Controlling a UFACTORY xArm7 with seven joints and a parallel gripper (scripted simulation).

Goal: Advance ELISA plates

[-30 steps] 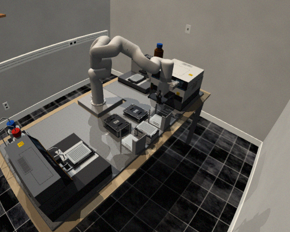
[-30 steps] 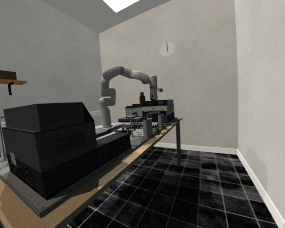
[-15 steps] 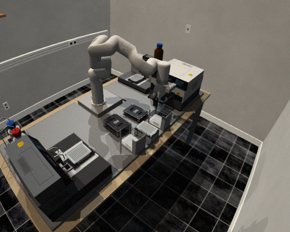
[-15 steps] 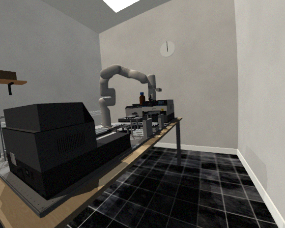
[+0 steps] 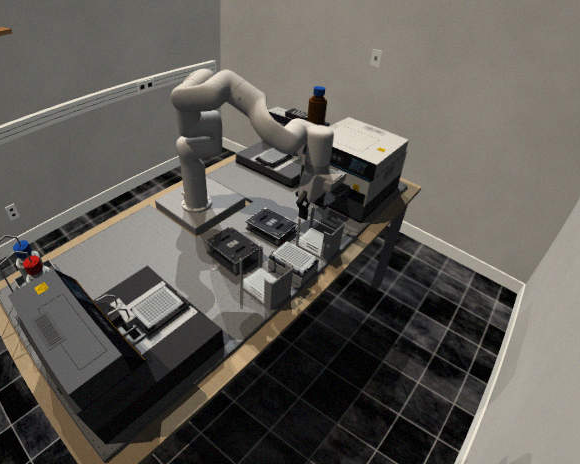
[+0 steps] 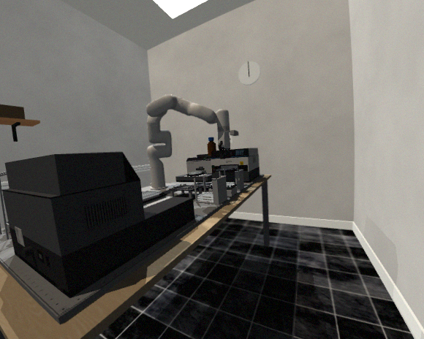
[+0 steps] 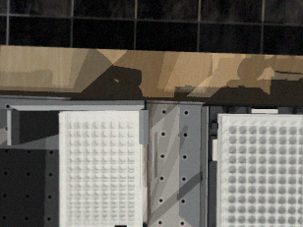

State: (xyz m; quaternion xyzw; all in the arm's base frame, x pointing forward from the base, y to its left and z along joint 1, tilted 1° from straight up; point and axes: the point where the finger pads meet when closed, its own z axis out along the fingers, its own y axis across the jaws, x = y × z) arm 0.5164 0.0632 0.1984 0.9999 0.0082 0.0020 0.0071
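Observation:
My gripper (image 5: 302,205) is open and empty. It hangs above the deck near the table's far edge, also seen in the exterior view (image 6: 221,145); its fingers are out of the wrist view. Below it, a white well plate (image 7: 100,168) (image 5: 321,235) lies deep in a walled stack rack. To its right, a second white plate (image 7: 261,168) (image 5: 294,256) sits higher on a small stand. Another rack with a plate (image 5: 261,282) stands further along. A plate (image 5: 158,304) rests on the big dark instrument, and one (image 5: 273,156) on the back platform. Labels are unreadable.
Two empty black nests (image 5: 233,245) (image 5: 271,222) sit between the arm's base and the racks. A white instrument (image 5: 368,160) and a brown bottle (image 5: 317,105) stand behind the gripper. The table's wooden edge (image 7: 148,73) runs just beyond the racks.

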